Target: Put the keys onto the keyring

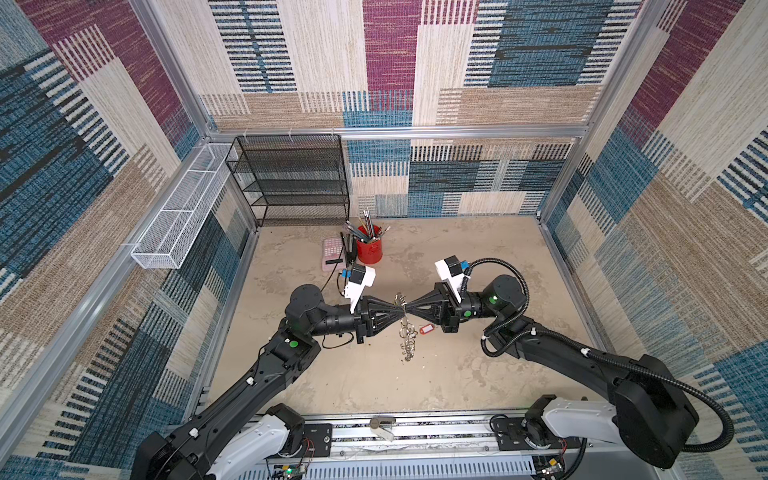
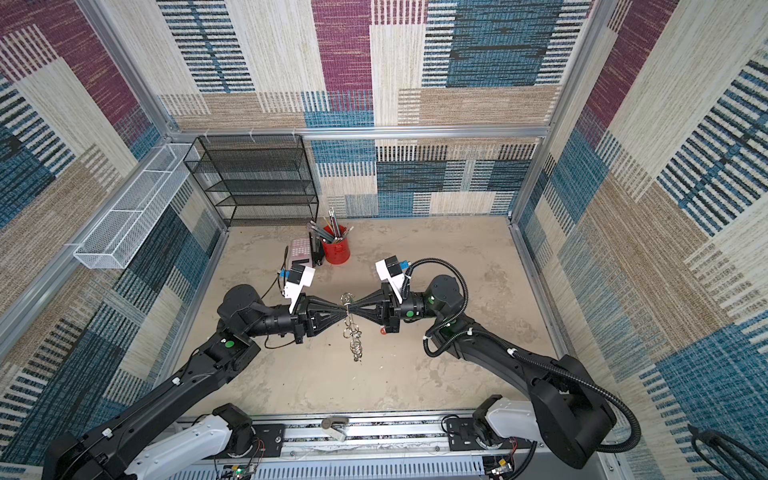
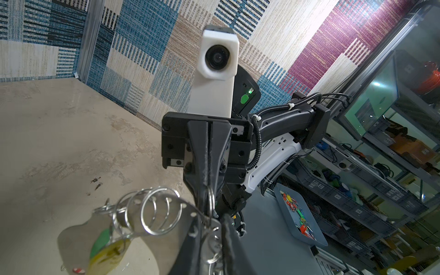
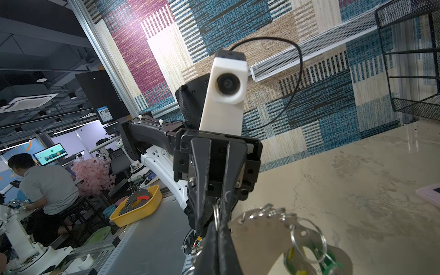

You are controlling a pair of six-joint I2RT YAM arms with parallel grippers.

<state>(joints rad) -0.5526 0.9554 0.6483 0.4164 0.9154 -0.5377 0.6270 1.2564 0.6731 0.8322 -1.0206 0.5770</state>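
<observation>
Silver rings glint where my arms meet: the keyring point(image 1: 406, 332) hangs above the table point(image 1: 478, 374), its long axis running near-to-far, crosswise to the line of my arms. My right gripper point(image 1: 409, 311) is clenched on it from the right. My left gripper point(image 1: 396, 311) faces it tip to tip, jaws narrow around the band, though I cannot tell whether they bite. The red-tagged key point(image 1: 424, 329) lies flat on the table just right of the keyring, beneath my right gripper, so my right arm is nearer, I judge.
</observation>
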